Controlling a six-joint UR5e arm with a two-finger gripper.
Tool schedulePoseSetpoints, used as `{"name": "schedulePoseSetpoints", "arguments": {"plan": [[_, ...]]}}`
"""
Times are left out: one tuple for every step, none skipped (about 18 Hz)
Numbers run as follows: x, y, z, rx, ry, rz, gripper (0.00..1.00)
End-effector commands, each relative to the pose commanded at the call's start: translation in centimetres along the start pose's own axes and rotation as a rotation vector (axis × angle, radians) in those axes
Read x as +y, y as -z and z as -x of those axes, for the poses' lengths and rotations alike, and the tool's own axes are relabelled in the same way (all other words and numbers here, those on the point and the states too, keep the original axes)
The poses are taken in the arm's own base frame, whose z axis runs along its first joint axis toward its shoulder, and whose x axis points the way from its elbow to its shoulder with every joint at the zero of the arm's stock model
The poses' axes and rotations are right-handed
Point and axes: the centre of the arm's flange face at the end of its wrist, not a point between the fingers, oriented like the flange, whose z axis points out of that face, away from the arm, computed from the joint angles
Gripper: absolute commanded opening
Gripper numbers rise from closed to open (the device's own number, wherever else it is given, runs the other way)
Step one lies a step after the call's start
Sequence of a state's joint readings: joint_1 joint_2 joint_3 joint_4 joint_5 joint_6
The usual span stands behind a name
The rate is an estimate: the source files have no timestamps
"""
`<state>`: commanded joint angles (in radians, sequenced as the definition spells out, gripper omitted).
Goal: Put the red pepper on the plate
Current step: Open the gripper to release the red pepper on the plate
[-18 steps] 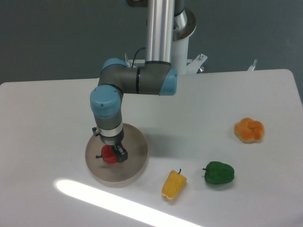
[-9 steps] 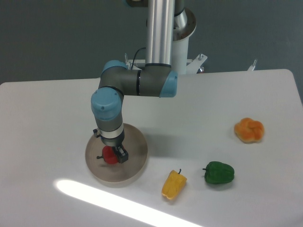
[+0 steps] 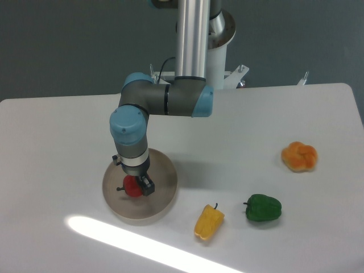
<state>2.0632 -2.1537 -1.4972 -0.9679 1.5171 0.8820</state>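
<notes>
Release is the step in hand, by my reading: the gripper (image 3: 135,186) hangs low over the plate (image 3: 162,199), its fingers closed around the red pepper (image 3: 133,187), which sits within the plate's rim, left of its middle. Whether the pepper already rests on the dish or hangs just above it cannot be told from this view. To do the step well, the pepper should touch down before the fingers part, since a glossy rounded thing dropped from any height may roll toward the low rim. The fingers should open only as far as needed, and the arm should then lift straight up, so that neither finger drags the pepper or catches its short dark stem, which points out to the left.

Other produce lies well apart on the white table (image 3: 51,136), all to the right of the plate: a yellow pepper (image 3: 209,222) nearest, a green pepper (image 3: 263,208) just beyond it, and an orange lobed fruit or pepper (image 3: 299,156) farther off toward the right edge. None of them stands in the way of a vertical retreat. A bright streak of light crosses the table in front of the plate; it touches nothing of the task.
</notes>
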Motion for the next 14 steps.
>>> {"name": "schedulePoseSetpoints", "arguments": {"plan": [[0.03, -0.06, -0.04, 0.001, 0.0, 0.001, 0.53], [0.1, -0.09, -0.11, 0.002, -0.001, 0.002, 0.54], [0.1, -0.09, -0.11, 0.002, -0.001, 0.002, 0.54], [0.1, -0.09, -0.11, 0.002, -0.001, 0.002, 0.54], [0.1, -0.09, -0.11, 0.002, -0.001, 0.002, 0.54], [0.11, -0.19, -0.1, 0.003, -0.001, 0.004, 0.54], [0.1, -0.09, -0.11, 0.002, -0.003, 0.002, 0.54], [0.1, -0.09, -0.11, 0.002, -0.001, 0.002, 0.54], [0.13, -0.15, -0.15, 0.004, -0.001, 0.003, 0.54], [0.13, -0.15, -0.15, 0.004, -0.001, 0.003, 0.54], [0.18, -0.32, -0.17, 0.005, -0.003, 0.006, 0.54], [0.21, -0.28, -0.21, 0.005, -0.003, 0.006, 0.55], [0.21, -0.28, -0.21, 0.005, -0.003, 0.006, 0.55], [0.21, -0.28, -0.21, 0.005, -0.003, 0.006, 0.57]]}}
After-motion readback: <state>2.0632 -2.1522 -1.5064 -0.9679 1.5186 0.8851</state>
